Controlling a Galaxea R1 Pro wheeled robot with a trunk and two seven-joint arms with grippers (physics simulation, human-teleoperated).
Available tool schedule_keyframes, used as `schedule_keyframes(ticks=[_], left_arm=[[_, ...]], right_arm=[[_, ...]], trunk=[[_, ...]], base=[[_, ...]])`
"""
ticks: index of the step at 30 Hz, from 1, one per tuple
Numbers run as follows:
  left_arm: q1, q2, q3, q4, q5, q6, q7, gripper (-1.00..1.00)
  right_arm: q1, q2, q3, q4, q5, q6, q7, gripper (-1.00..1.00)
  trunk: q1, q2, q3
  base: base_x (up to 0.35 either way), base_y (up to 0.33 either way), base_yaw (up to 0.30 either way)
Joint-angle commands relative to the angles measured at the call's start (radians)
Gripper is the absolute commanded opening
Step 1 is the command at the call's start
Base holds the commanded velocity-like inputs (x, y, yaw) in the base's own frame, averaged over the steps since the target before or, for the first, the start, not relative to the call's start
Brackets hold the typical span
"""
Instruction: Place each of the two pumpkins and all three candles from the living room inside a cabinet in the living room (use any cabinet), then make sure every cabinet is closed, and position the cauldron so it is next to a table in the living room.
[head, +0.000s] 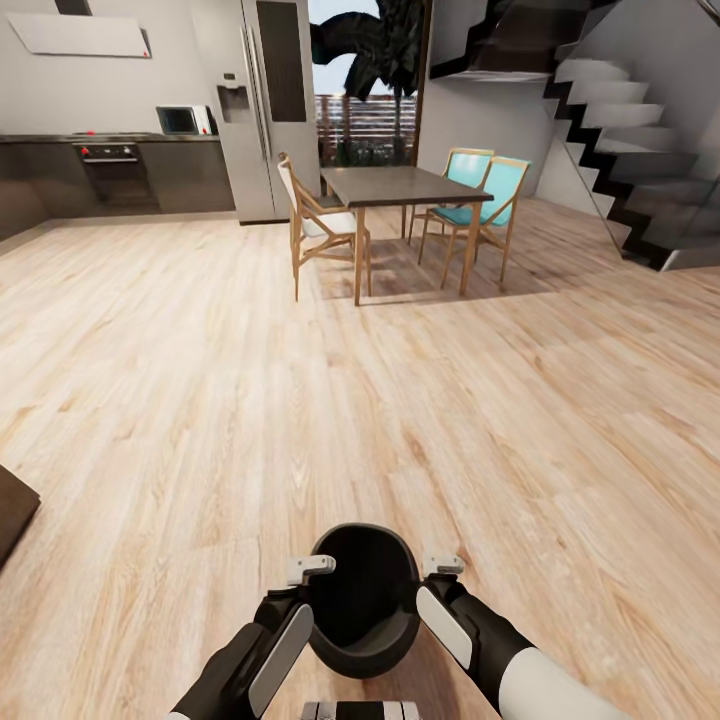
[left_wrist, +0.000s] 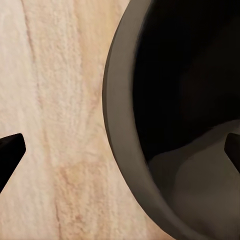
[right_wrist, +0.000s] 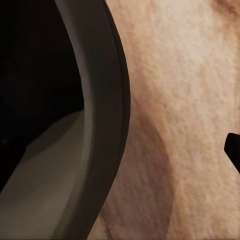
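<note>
We carry the black round cauldron (head: 362, 600) at 6 o'clock, low over the wood floor (head: 300, 400) — left claw (left_wrist: 120, 145) and right claw (right_wrist: 120, 145) straddle its rim, grip unclear. Drive slowly, keep it level.

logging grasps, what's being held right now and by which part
The cauldron, carried between both arms: left tool and right tool at opposite sides of its rim.
</note>
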Motion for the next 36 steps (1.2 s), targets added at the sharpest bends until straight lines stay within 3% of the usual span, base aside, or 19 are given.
schedule_keyframes(ticks=[1, 36], left_arm=[[-0.001, 0.001, -0.003, -0.001, 0.01, 0.001, 0.01, 1.0], [-0.001, 0.009, 0.009, 0.012, 0.033, 0.007, -0.002, 1.0]], right_arm=[[-0.001, -0.001, 0.005, -0.001, -0.008, 0.002, -0.009, 1.0], [-0.001, -0.001, 0.005, -0.003, -0.008, 0.002, -0.008, 1.0]], trunk=[[0.004, -0.008, -0.004], [0.019, -0.036, -0.017]], base=[[0.0, 0.0, 0.0], [0.0, 0.0, 0.0]])
